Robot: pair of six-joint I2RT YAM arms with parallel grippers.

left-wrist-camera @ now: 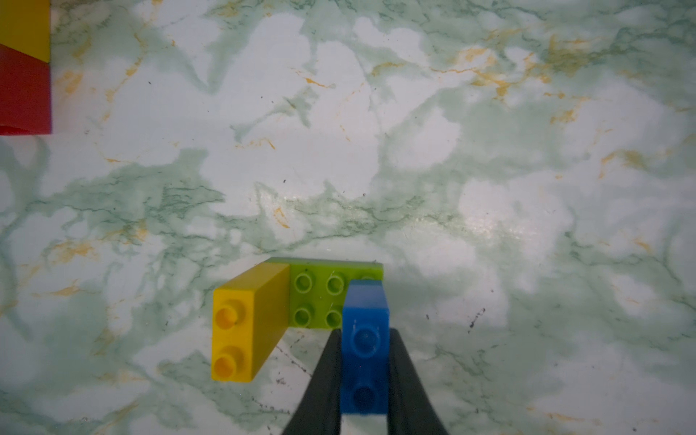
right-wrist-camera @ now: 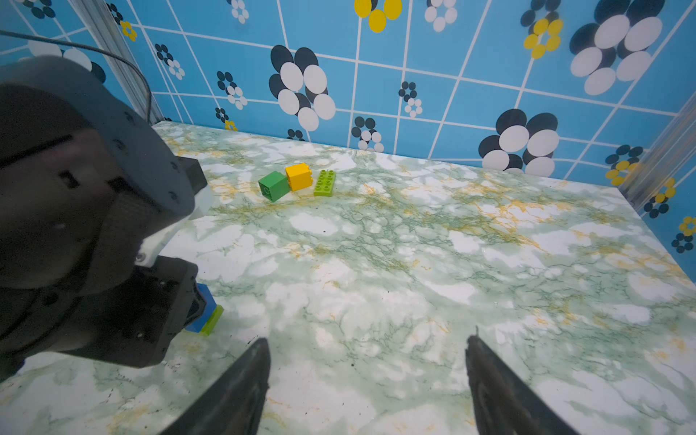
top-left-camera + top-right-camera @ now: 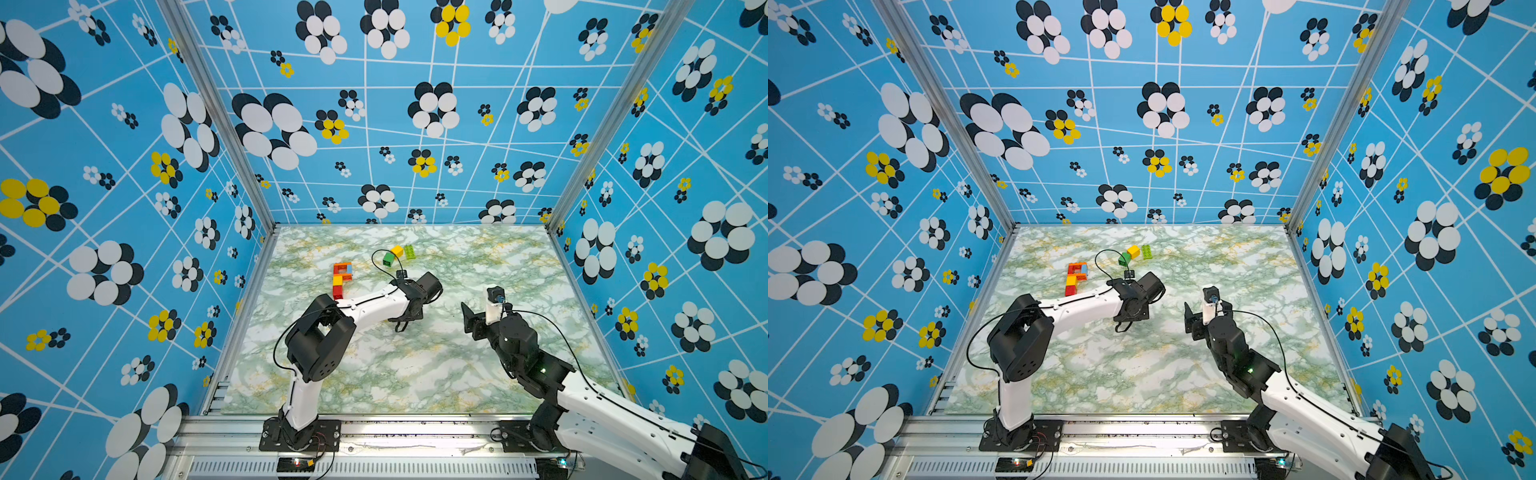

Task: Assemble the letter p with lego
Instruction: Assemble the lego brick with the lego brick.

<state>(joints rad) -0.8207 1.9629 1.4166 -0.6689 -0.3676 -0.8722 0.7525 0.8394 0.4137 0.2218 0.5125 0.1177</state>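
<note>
My left gripper (image 1: 364, 335) is shut on a blue lego brick (image 1: 364, 361). The blue brick sits on one end of a lime plate (image 1: 320, 297), and a yellow brick (image 1: 241, 331) sits on the other end. The plate rests on the table. In both top views the left gripper (image 3: 405, 322) hides these bricks. A flat figure of orange, red, yellow and light blue bricks (image 3: 341, 279) lies to the far left of it. My right gripper (image 2: 367, 341) stands open and empty over bare table, to the right of the left one (image 3: 471, 320).
Three loose bricks lie near the back of the marble table: green (image 3: 388, 258), yellow (image 3: 397, 251) and lime (image 3: 410, 251). The left arm's cable (image 3: 380, 255) loops over them. Patterned walls close three sides, and a metal rail (image 3: 374, 432) runs along the front.
</note>
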